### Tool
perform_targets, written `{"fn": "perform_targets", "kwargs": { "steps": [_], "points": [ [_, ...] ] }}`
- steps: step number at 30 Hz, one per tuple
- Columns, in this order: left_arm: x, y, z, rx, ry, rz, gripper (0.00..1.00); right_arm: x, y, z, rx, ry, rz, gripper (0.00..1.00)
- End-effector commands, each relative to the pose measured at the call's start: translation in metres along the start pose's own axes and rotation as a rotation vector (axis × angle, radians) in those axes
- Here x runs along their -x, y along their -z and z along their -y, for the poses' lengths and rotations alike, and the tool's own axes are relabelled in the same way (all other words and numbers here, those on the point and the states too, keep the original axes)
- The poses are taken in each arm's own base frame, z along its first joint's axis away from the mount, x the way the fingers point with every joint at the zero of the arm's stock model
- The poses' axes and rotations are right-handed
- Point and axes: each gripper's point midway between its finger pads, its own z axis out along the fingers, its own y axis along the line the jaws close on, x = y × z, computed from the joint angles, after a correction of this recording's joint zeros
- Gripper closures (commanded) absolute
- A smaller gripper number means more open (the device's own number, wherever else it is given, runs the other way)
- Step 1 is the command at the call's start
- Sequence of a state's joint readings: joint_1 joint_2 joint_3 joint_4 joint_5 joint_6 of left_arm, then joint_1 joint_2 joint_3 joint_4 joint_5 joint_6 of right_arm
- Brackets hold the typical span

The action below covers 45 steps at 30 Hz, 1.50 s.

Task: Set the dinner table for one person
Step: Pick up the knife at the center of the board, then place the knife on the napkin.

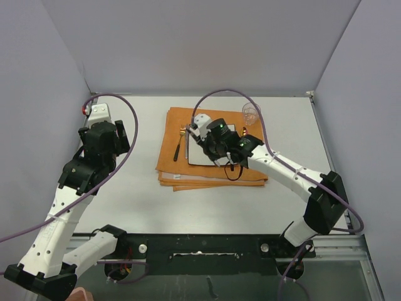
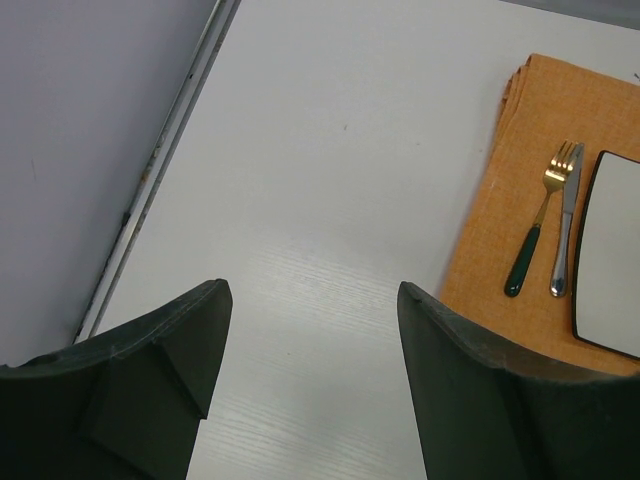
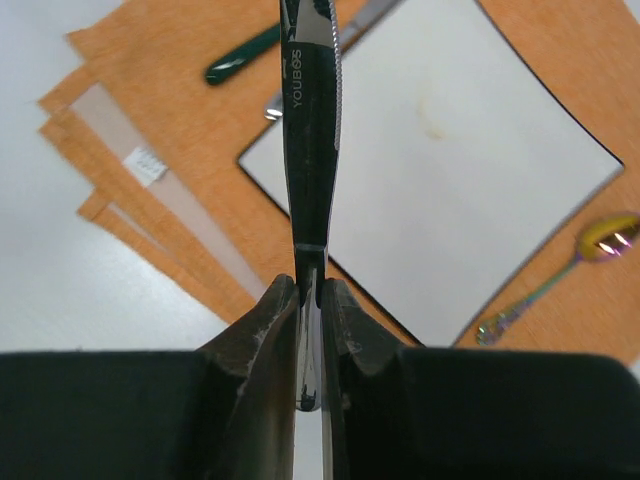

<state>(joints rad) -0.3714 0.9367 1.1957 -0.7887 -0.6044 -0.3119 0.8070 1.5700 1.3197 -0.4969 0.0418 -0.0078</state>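
I see the dinner table [image 1: 138,200], matte pale grey with thin metal edging, filling the floor between plain grey walls [image 1: 188,44]. A folded, woven orange cloth [image 1: 200,175] lies toward 12 o'clock under a square white plate [image 3: 450,150]. Bare surface spreads at 9 o'clock, where my left gripper [image 2: 310,300] hangs with its fingers apart. My right gripper [image 3: 310,290] is clamped on a slim steel knife [image 3: 312,150]

Items counted:
- One matte white-grey rectangular dinner table [image 1: 138,200].
- One square white black-rimmed plate [image 3: 450,170].
- One gold fork with green handle [image 2: 541,222].
- Two knives: a plain silver knife [image 2: 563,225] and a dark serrated steel knife [image 3: 312,150].
- One iridescent spoon [image 3: 560,276].
- One clear drinking glass [image 1: 250,113].
- Stacked orange cloths [image 3: 200,150], at least three.
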Motion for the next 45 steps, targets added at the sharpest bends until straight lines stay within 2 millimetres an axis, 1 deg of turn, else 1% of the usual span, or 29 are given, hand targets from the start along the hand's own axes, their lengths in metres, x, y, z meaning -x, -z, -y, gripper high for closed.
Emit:
{"fn": "perform_targets", "kwargs": {
  "steps": [1,7,9,11,15,17,24,31,39,45],
  "points": [
    [0.025,0.007,0.004,-0.026,0.076,0.07,0.34,0.001,0.02,0.076,-0.299,-0.25,0.068,1.0],
    [0.025,0.006,0.006,-0.034,0.078,0.065,0.34,-0.041,0.038,0.15,-0.592,-0.477,-0.024,1.0],
    [0.023,0.004,0.007,-0.033,0.075,0.062,0.34,-0.048,0.045,0.167,-0.661,-0.555,-0.046,1.0],
    [0.024,0.003,0.009,-0.04,0.076,0.06,0.34,-0.055,0.043,0.176,-0.682,-0.602,-0.072,1.0],
    [0.028,0.003,0.013,-0.05,0.081,0.067,0.34,-0.067,0.034,0.182,-0.689,-0.633,-0.127,1.0],
    [0.028,0.002,0.015,-0.056,0.076,0.065,0.34,-0.076,0.03,0.184,-0.701,-0.65,-0.151,1.0],
    [0.026,0.002,0.018,-0.061,0.049,0.053,0.34,-0.118,0.014,0.199,-0.711,-0.736,-0.229,1.0],
    [0.032,0.0,0.024,-0.069,0.043,0.062,0.34,-0.14,-0.002,0.214,-0.709,-0.748,-0.281,1.0],
    [0.036,-0.005,0.028,-0.07,0.036,0.067,0.34,-0.145,-0.024,0.217,-0.682,-0.73,-0.314,1.0],
    [0.039,-0.005,0.026,-0.056,0.024,0.077,0.34,-0.143,-0.039,0.222,-0.664,-0.71,-0.325,1.0]
  ]
}}
